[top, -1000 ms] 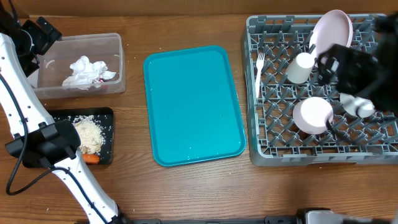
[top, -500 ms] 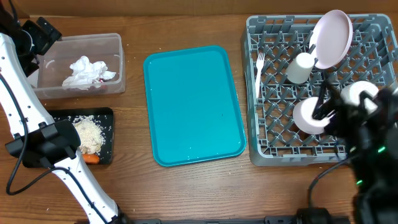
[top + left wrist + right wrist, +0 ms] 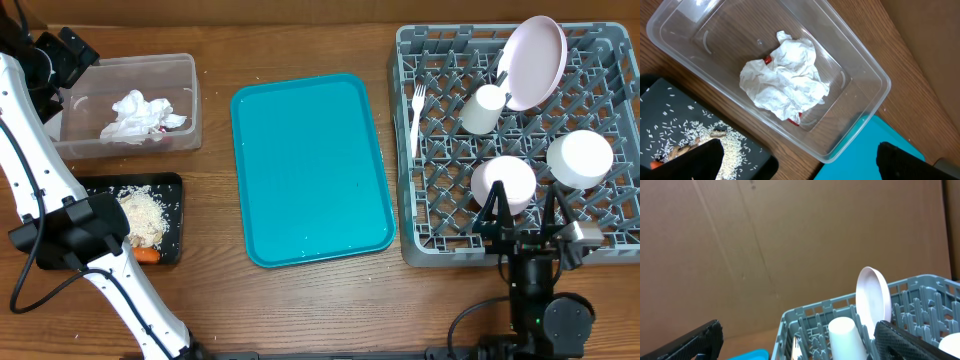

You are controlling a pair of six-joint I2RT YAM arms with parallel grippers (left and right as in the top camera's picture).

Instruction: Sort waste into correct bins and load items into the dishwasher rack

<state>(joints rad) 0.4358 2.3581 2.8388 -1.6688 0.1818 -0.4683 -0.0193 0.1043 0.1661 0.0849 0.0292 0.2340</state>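
1. Overhead: the dishwasher rack [image 3: 405,150] takes up the right side of the tabletop [image 3: 300,310]. At its far side the pink-white plate [image 3: 533,60] stands on edge. The white cup [image 3: 483,108] sits just beside the plate's lower left rim. The white fork [image 3: 417,118] lies near the rack's left wall. Two white bowls, one [image 3: 503,184] and the other [image 3: 580,158], sit apart in the near half.
2. Overhead: the teal tray [image 3: 310,170] lies in the middle, nothing on it. At far left the clear tub [image 3: 190,100] holds the crumpled napkins [image 3: 135,115]. Just nearer, the black tray [image 3: 170,215] carries a heap of rice [image 3: 143,215], with the carrot [image 3: 148,255] at its near edge.
3. Overhead: the right fingers [image 3: 492,212] spread wide in a V over the rack's near wall, close to the left bowl, and hold nothing. The left arm [image 3: 25,140] runs along the left edge, with its dark head beside the tub's left end.
4. Left wrist: the left fingers [image 3: 702,160] show at the two bottom corners, set wide and empty. Below them the napkins lie in the tub, with bits of the red wrapper [image 3: 794,119] peeking out. Rice and brownish scraps [image 3: 687,149] lie on the black tray.
5. Right wrist: the fingers sit wide at the lower corners, gripping nothing. Beyond them the plate stands upright in the rack with the cup in front of it, and a cardboard wall [image 3: 790,245] stands behind.
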